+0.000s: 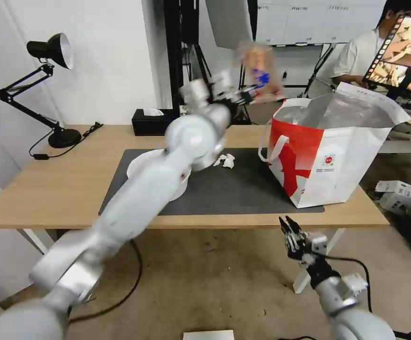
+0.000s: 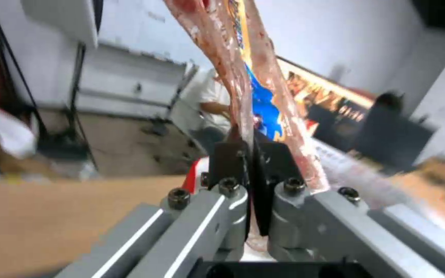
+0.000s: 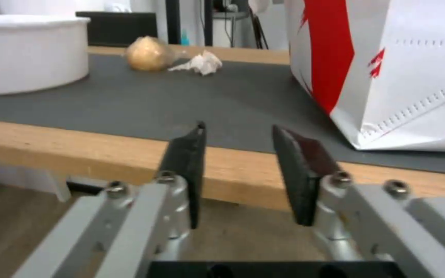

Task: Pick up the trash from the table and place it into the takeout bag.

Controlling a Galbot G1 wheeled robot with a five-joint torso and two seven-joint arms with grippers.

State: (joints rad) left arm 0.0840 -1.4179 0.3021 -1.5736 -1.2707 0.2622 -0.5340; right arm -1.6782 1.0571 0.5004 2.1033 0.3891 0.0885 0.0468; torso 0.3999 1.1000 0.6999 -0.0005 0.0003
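**Wrapper aloft beside the bag**

Wrapper up in the air — the left end effector [image 1: 243, 97] is raised above the far edge of the bench [image 1: 63, 189], pads pressed together on the clear soft plastic wrapper [image 1: 258, 73], which hangs smeared with reddish scraps and a patch of blue and orange print. From the left wrist view the two dark pads [image 2: 230, 158] pinch the wrapper's thin edge [image 2: 233, 77] between them, the plastic running on past the fingers. The wrapper sits near the takeout bag's far-left upper rim, not yet over the opening as far as the head view lets me judge.

The takeout bag [image 1: 337, 160] stands upright at the right end of the dark grey mat [image 1: 224, 189], mouth open, silver lining showing, white strap handle drooping on its left face. The white round bowl [image 1: 141, 165] sits on the left part of the mat, partly behind the left arm. The crumpled white tissue [image 1: 226, 160] lies near the mat's far edge, between bowl and bag — and in the right wrist view the beige wrapped ball [image 3: 148, 54] rests just beside the tissue.

The right end effector [image 1: 292, 233] hangs low, off the bench's near edge below the bag, fingers spread and holding nothing.
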